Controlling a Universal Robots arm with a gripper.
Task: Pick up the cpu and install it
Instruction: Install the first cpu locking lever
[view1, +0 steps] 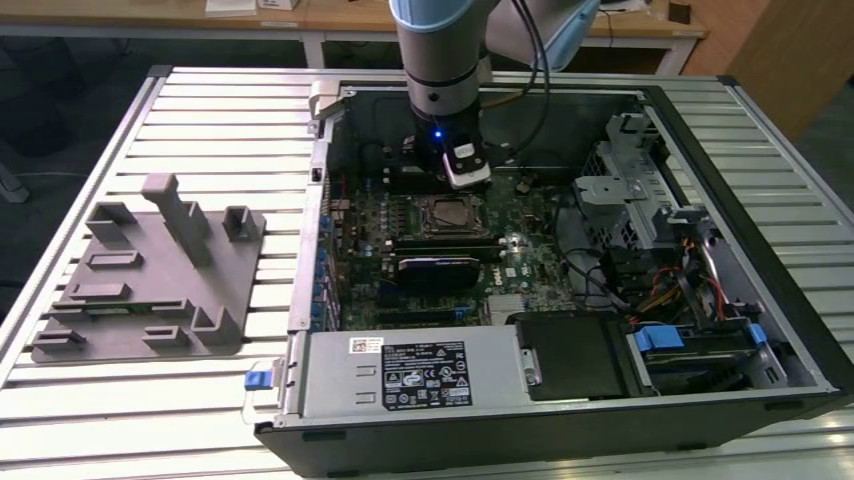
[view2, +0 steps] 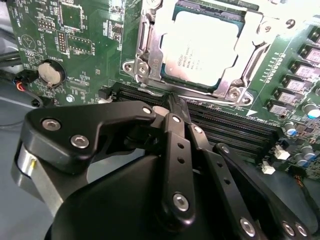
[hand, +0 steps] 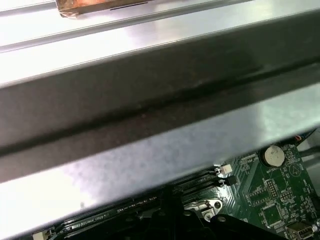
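Sitting in the socket (view2: 200, 47), the cpu (view2: 202, 47) has its far edge cut off; the tool (view2: 170, 107) hovers beside it, fingers pressed together, empty, tips partly hidden.

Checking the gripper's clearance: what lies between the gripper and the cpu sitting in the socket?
In the second wrist view, black memory slots and the socket's metal frame edge lie between the gripper and the cpu.
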